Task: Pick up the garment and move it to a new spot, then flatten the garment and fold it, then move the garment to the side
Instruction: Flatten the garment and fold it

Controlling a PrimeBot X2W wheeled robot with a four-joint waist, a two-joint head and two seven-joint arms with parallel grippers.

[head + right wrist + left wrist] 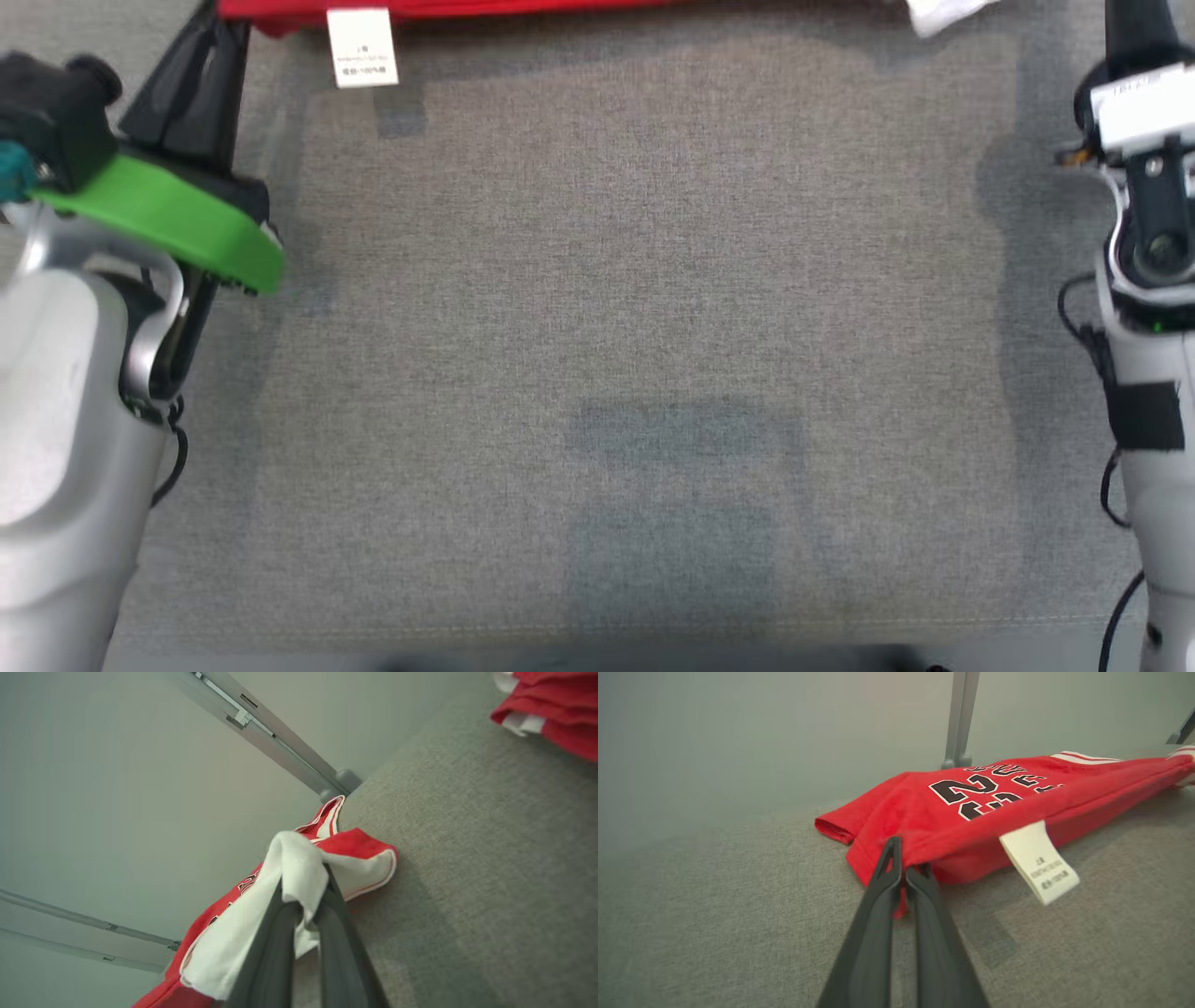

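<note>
- The garment (560, 7), a red jersey with dark numerals and white trim, is lying along the far edge of the bench (597, 355). The middle and the near part of the bench are showing only grey cloth.
- The left tool (906, 858) is pinching the red hem toward the left end of the bench's far edge. Its two fingers are pressing together on the fabric, just beside the white label (1038, 861), which is hanging out of the seam.
- The right tool (306, 896) is gripping a bunch of white and red fabric toward the right end of that same far edge. Its fingers are closed and the cloth is wrapping over their tips.
- Between the two grips the garment is looking stretched out long, not heaped, and part of it is resting on the bench.
- I am judging that the first step, carrying the garment to a new spot, is the one in hand. It seems to be passing into the flattening, and no fold is showing yet.
- The next move is probably asking both tools to draw the garment together toward the middle of the bench with equal tension, then to lower it flat. If one tool is leading, the cloth is likely to twist or wrinkle.
</note>
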